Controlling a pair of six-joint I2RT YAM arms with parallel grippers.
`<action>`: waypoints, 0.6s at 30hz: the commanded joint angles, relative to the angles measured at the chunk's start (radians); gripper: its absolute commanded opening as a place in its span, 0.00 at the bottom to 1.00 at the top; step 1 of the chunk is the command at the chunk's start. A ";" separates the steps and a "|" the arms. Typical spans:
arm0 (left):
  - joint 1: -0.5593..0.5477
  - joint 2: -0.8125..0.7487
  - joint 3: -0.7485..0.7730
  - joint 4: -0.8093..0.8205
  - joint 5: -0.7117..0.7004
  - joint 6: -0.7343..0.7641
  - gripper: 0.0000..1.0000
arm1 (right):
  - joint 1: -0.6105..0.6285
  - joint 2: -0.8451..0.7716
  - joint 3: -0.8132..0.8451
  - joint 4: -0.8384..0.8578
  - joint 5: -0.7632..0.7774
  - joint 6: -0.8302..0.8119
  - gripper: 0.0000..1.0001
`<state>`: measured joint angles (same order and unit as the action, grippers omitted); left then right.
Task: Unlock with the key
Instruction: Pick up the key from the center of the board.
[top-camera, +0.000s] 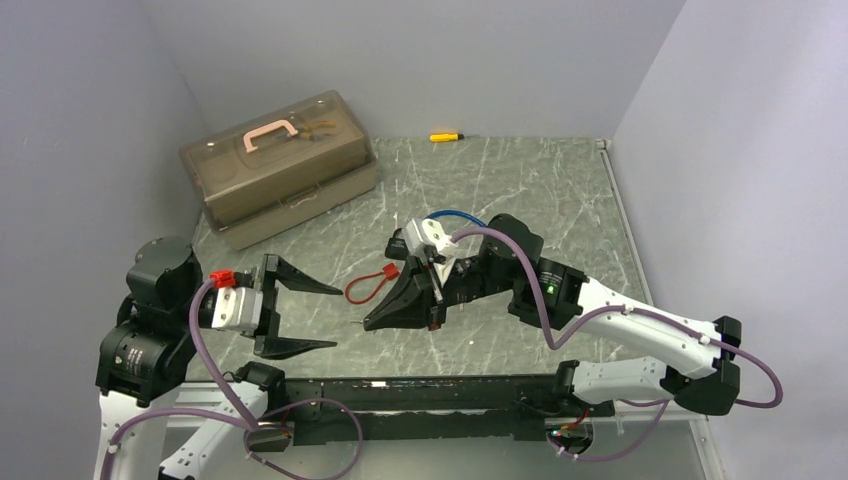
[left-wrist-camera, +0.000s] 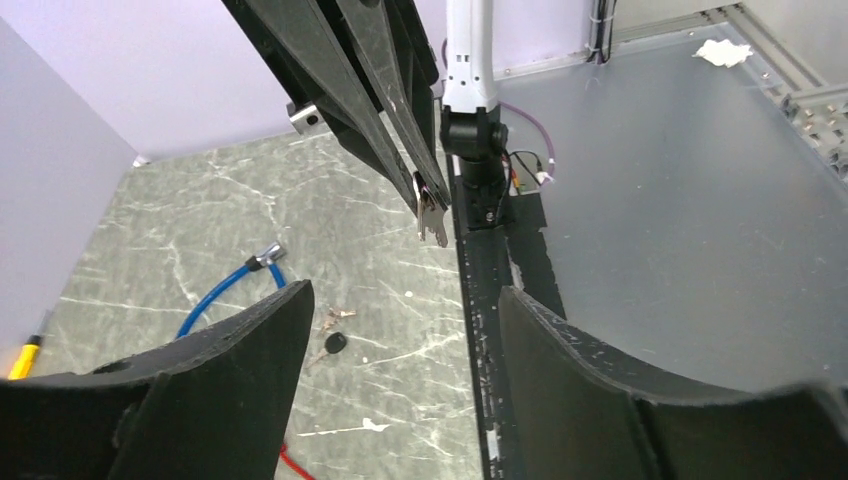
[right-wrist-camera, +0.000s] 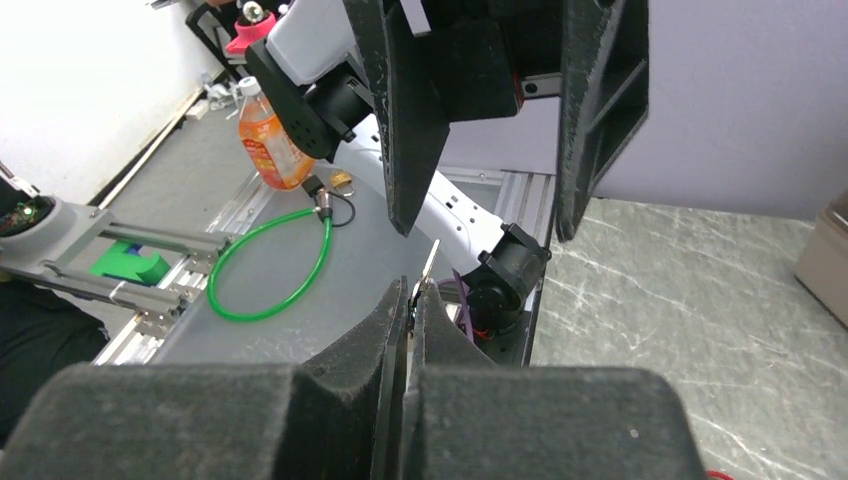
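My right gripper (top-camera: 372, 322) is shut on a small silver key (left-wrist-camera: 432, 218), whose blade sticks out past the fingertips (right-wrist-camera: 428, 262). It hangs above the table's near middle, pointing toward my left gripper (top-camera: 300, 315). The left gripper is open and empty, its jaws wide apart and facing the key. A red cable lock (top-camera: 368, 286) lies on the table between the two grippers. A blue cable lock (left-wrist-camera: 228, 288) with a metal end (left-wrist-camera: 268, 255) lies farther back, partly hidden by the right arm in the top view (top-camera: 455, 214). A black-headed key (left-wrist-camera: 335, 343) lies on the table.
A brown toolbox (top-camera: 280, 165) with a pink handle stands at the back left. A yellow screwdriver (top-camera: 445, 136) lies at the back wall. Off the table's near edge are a green cable loop (right-wrist-camera: 270, 270) and an orange bottle (right-wrist-camera: 268, 140).
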<state>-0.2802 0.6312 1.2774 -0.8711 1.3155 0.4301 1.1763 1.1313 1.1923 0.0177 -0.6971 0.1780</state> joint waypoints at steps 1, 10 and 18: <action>0.004 -0.010 -0.034 0.049 0.056 -0.011 0.78 | 0.012 0.006 0.048 0.011 -0.026 -0.053 0.00; 0.004 -0.004 -0.070 0.147 0.101 -0.092 0.75 | 0.023 0.059 0.051 0.064 -0.013 -0.068 0.00; 0.004 0.002 -0.071 0.084 0.129 -0.047 0.72 | 0.024 0.075 0.055 0.113 0.027 -0.081 0.00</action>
<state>-0.2802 0.6254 1.2053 -0.7715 1.3926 0.3614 1.1950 1.2190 1.1999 0.0307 -0.6903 0.1265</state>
